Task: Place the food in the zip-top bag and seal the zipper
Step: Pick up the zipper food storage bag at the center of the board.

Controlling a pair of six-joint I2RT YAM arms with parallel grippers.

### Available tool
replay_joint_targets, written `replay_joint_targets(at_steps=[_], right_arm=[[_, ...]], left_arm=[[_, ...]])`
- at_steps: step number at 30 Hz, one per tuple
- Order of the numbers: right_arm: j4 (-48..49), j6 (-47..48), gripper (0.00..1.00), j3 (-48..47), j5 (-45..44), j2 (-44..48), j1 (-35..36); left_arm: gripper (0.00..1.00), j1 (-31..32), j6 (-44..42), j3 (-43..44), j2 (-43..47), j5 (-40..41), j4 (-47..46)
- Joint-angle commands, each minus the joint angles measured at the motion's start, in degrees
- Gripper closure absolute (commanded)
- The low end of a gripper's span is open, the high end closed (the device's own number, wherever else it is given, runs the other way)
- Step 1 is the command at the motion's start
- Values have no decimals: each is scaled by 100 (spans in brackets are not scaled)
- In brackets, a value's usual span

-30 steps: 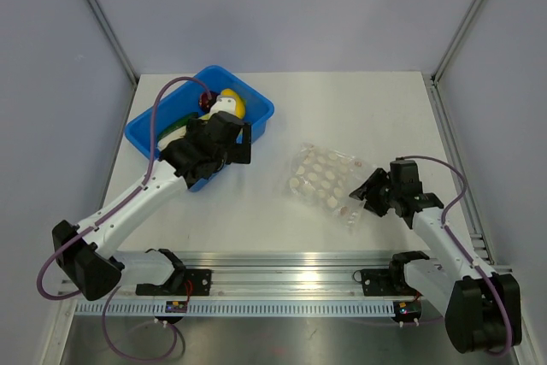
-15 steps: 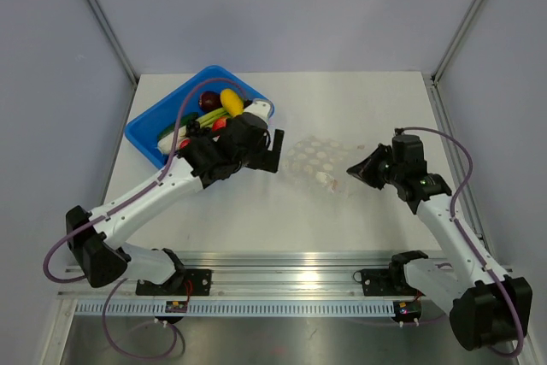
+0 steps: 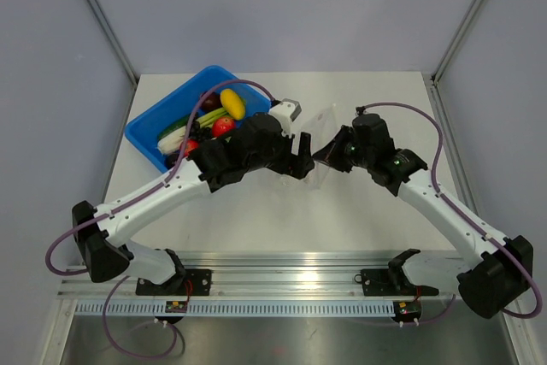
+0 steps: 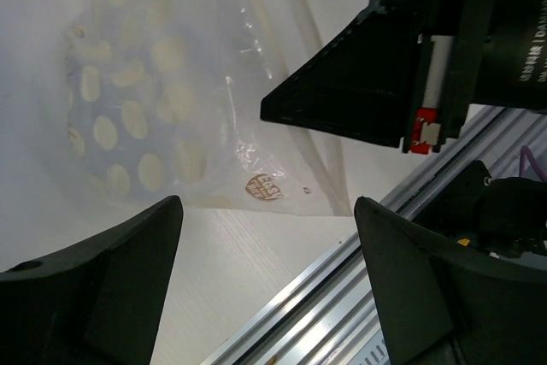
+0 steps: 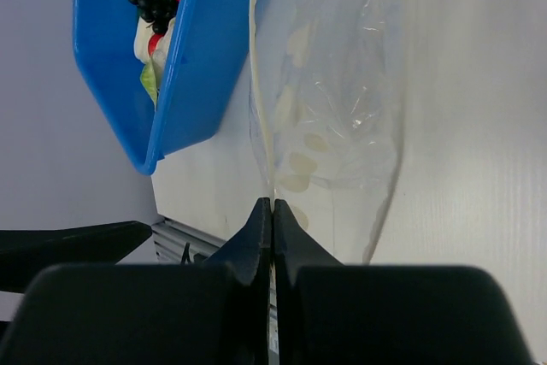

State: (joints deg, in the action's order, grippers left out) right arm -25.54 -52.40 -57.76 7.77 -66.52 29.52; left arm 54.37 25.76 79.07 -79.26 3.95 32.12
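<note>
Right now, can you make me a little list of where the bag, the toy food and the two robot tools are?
zip-top bag: clear with white dots, held up by one edge, no food seen inside
food: in the blue tub
right tool: shut on the bag's edge
left tool: open, holding nothing, close beside the bag

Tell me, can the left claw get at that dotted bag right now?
Probably yes. The left claw is open, the zip-top bag is just ahead of it with nothing between, and the right claw only pinches the bag's edge.
</note>
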Motion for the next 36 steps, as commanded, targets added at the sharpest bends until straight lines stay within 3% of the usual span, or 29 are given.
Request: replay_joint_targets(at_steps=[1, 12, 19, 23, 29, 35, 36], right_arm=[[216, -209, 100, -297, -206, -54, 194], [321, -815, 100, -298, -267, -80, 362], [348, -1018, 100, -271, -188, -89, 362], [374, -1044, 100, -227, -188, -63, 362], [366, -1053, 100, -245, -171, -28, 362], [278, -1071, 100, -201, -267, 87, 362], [243, -1053, 100, -218, -276, 95, 362]], left_arm=[[16, -5, 351, 118, -107, -281, -443], [20, 38, 711, -453, -10, -105, -758], [31, 232, 711, -559, -159, 202, -751], [42, 390, 702, -524, -160, 906, -733], [51, 382, 667, -340, -414, 1056, -619], [81, 390, 711, -410, -406, 1143, -707], [92, 390, 720, -384, -414, 1196, -698]])
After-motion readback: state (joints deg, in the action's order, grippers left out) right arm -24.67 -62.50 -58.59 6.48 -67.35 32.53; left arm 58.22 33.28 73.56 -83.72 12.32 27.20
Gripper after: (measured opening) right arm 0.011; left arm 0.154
